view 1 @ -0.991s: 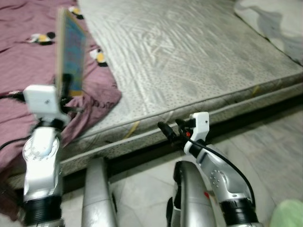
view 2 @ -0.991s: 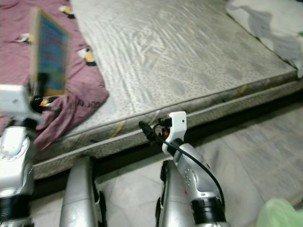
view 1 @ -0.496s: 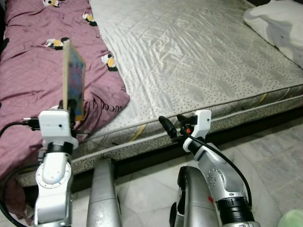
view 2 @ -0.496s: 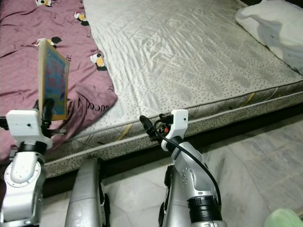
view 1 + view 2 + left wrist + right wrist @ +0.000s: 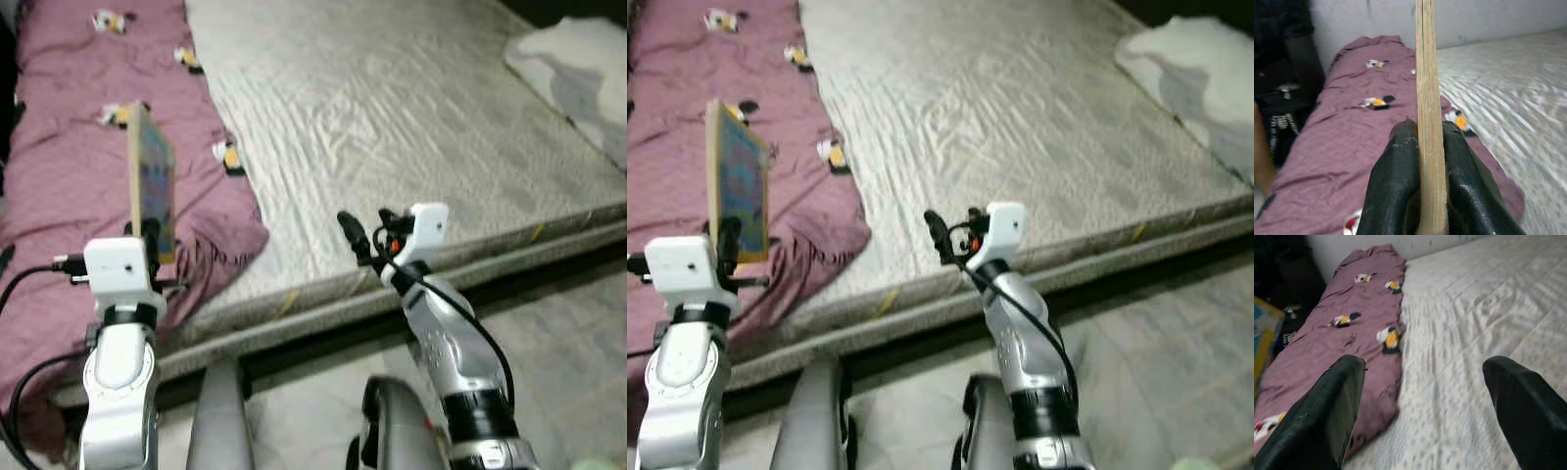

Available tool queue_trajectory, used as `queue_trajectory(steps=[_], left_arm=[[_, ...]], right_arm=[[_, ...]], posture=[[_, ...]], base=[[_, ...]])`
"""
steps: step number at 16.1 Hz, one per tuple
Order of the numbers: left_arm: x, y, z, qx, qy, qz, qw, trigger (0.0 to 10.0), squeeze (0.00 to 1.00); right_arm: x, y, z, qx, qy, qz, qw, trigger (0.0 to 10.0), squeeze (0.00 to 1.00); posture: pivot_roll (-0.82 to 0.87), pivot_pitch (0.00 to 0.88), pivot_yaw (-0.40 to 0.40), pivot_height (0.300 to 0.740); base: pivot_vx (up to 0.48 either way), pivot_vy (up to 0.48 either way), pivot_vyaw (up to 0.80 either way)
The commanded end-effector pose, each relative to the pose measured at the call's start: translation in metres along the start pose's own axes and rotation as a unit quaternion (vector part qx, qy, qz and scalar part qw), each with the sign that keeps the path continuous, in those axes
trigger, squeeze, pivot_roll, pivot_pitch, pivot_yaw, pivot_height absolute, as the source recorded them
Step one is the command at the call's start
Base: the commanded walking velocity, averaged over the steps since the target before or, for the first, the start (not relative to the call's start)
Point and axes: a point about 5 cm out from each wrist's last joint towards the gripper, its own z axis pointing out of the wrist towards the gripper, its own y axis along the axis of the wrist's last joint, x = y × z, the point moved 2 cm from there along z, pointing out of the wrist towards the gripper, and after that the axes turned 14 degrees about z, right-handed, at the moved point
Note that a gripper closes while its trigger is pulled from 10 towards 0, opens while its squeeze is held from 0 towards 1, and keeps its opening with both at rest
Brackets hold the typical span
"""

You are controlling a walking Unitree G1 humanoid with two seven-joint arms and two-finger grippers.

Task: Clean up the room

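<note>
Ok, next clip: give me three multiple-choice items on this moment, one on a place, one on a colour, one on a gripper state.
1. Where does the purple blanket lie?
A. on the robot's left part of the mattress
B. on the floor
C. over the white pillow

2. What colour is the edge of the flat board?
A. black
B. pale wood
C. red

3. How is the right gripper?
A. shut on the board
B. shut on the blanket
C. open, holding nothing

Answers:
1 A, the eye views show it spread there.
2 B, the left wrist view shows a light wooden edge between the left gripper's fingers.
3 C, the right wrist view shows its fingers wide apart above the bed.
</note>
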Motion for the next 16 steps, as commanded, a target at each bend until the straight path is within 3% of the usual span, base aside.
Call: queue_trajectory(steps=[1,6,16], left_arm=[[0.004,0.008,0.001,-0.007,0.021,-0.017,1.000,10.0,0.00],[-0.014,-0.002,0.002,0.022,-0.001,-0.041,0.999,10.0,0.00],[-0.027,-0.015,0.009,0.040,-0.012,-0.048,0.998,10.0,0.00]], right_arm=[[-0.006,0.008,0.002,-0.018,-0.015,-0.014,1.000,10.0,0.00],[-0.005,0.009,0.007,-0.028,-0.022,-0.018,0.999,10.0,0.00],[-0.011,0.008,0.004,-0.024,-0.022,-0.047,0.998,10.0,0.00]], posture=[[0.07,0.033,-0.017,0.695],[0.05,0.000,-0.011,0.740],[0.01,0.004,-0.029,0.740]], base=[[0.000,0.000,0.00],[0.000,0.000,0.00],[0.000,0.000,0.00]])
